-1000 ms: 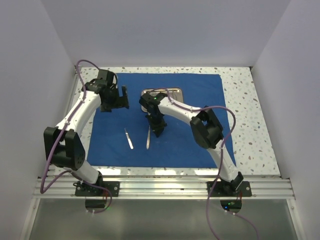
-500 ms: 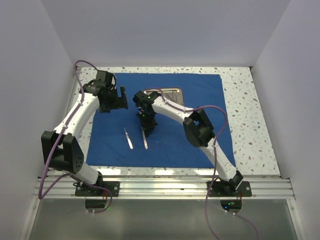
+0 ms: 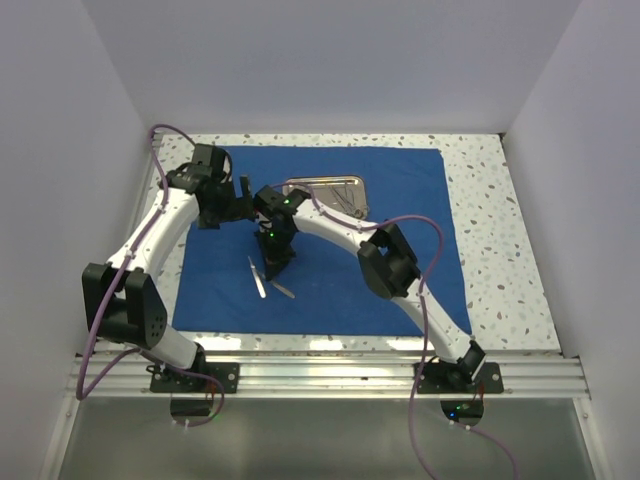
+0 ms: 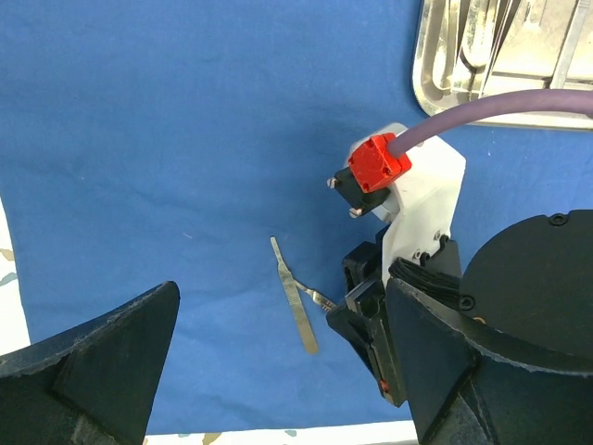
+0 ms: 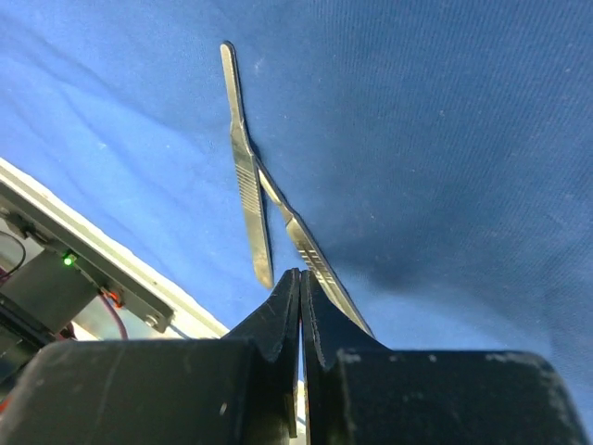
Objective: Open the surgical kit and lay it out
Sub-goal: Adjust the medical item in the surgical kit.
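The royal-blue cloth [image 3: 400, 260] lies spread flat. The steel tray [image 3: 335, 190] sits at its far middle and holds thin instruments [image 4: 473, 46]. A flat silver handle [image 3: 257, 277] lies on the cloth. A second thin instrument [image 3: 284, 290] lies slanted beside it, and its tip meets the first's middle in the right wrist view [image 5: 310, 250]. My right gripper [image 3: 274, 268] is shut, tips down on the cloth [image 5: 301, 278]. The second instrument runs under its right finger, not between the jaws. My left gripper [image 3: 238, 203] is open and empty, hovering above the cloth's left part [image 4: 278, 324].
The speckled tabletop [image 3: 500, 220] shows round the cloth. White walls close in the left, back and right. The aluminium rail [image 3: 330, 375] with both arm bases runs along the near edge. The right arm stretches across the middle of the cloth.
My right gripper has moved left and slightly nearer. The second instrument has slid left with it and turned from parallel to slanted against the first. The left arm has hardly moved.
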You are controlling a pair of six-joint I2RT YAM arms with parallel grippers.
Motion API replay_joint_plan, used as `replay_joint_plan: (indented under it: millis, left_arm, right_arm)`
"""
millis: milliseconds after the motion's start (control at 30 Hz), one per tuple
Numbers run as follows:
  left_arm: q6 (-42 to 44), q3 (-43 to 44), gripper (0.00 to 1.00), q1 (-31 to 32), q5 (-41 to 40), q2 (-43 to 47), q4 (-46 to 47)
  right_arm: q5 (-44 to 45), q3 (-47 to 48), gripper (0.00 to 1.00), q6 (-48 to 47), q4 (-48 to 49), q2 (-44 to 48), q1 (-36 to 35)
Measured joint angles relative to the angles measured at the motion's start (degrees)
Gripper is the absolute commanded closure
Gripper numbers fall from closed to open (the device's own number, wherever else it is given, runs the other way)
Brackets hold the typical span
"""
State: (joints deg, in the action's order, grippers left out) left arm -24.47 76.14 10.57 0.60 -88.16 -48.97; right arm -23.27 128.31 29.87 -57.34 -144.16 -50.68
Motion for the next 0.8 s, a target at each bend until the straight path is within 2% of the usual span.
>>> replay_joint_plan:
  millis: [133,533,800]
  left_arm:
    - [0.0,0.2,0.04,0.0,-0.2,0.0,-0.2]
    - [-0.4,1.9,0.04,0.0,-1.9,0.0,-1.5]
    - [-1.1,1.9,0.04,0.0,-1.8,0.0,-1.4]
  right_arm:
    - [1.4,-0.7,1.0,-1.4,-0.3,0.1,0.2]
    - [10.4,-18.9,1.0,-7.5,-1.4,10.9,4.8]
    - [10.2,-19.6,1.0,-7.7,-0.9,11.4,4.6]
